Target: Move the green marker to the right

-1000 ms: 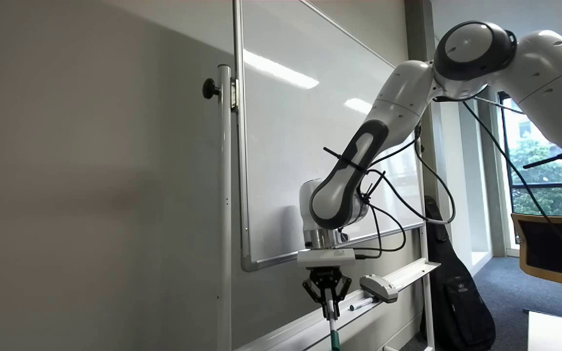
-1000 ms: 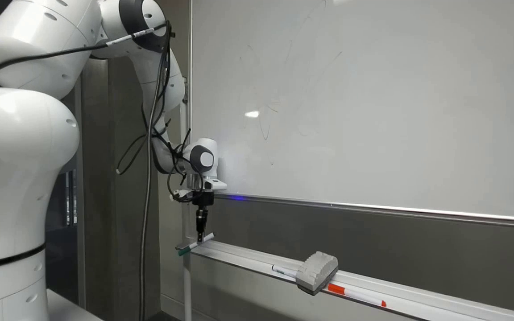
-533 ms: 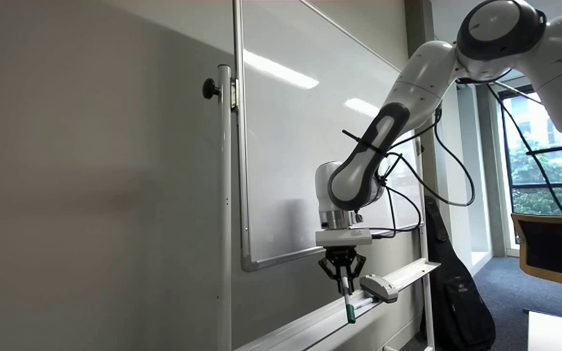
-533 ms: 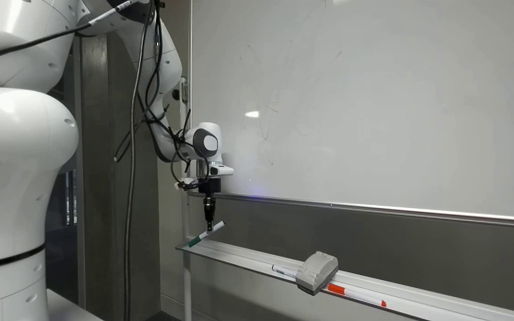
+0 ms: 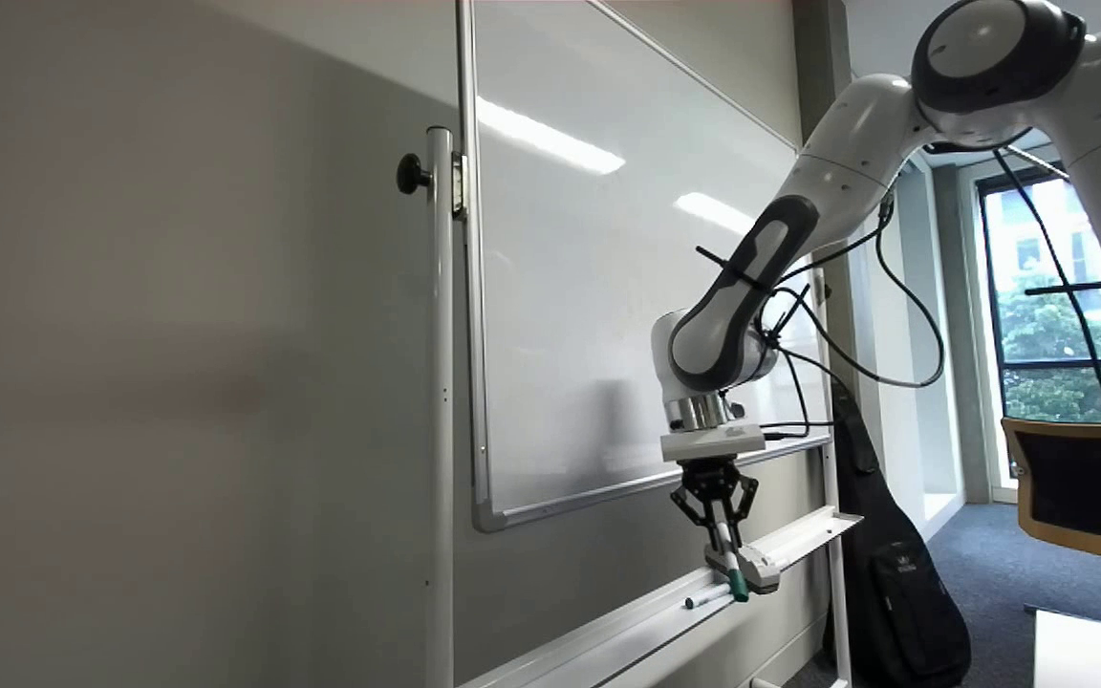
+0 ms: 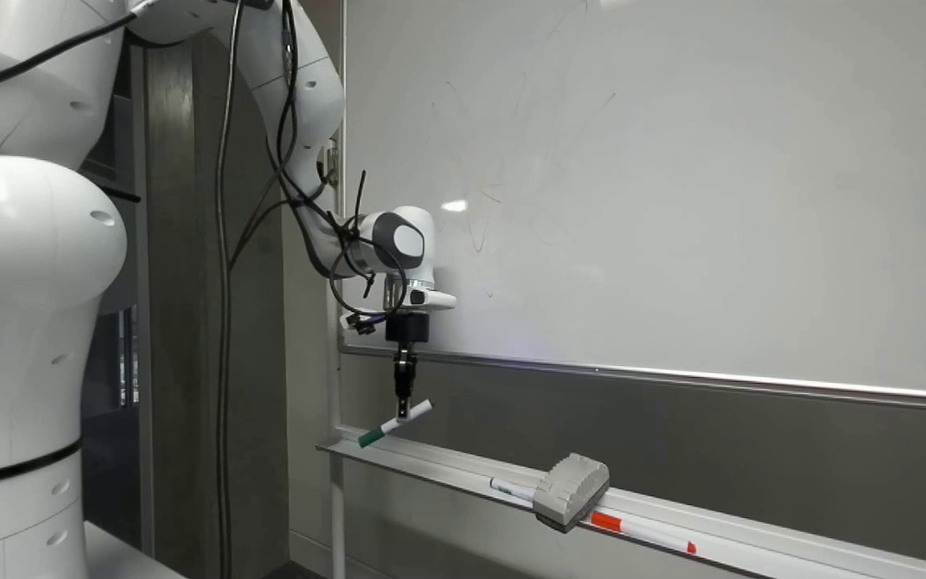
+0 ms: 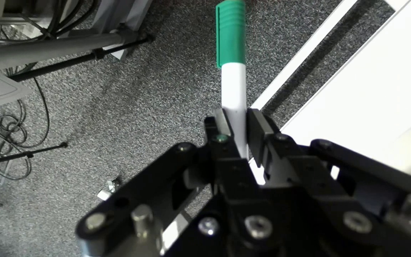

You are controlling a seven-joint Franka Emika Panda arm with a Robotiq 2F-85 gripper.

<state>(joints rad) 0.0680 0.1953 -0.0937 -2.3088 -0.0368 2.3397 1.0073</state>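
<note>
Below the broad glossy whiteboard (image 6: 672,201), a long, narrow white tray (image 6: 431,465) bears a chunky grey eraser block (image 6: 571,490). Your black two-fingered gripper (image 7: 239,121) has its jaws closed against both sides of a slim green-capped white marker (image 7: 233,80), which you hold in mid-air near the tray, tilted, cap end lower.

"How is the arm (image 5: 842,182) standing?"
"It's bending at its elbow (image 5: 998,53) and sloping down to the wrist (image 5: 708,349)."
"And the pincer (image 7: 239,123)?"
"It's pointing downward, its fingers (image 7: 256,125) gripping, a narrow gap parting them."
</note>
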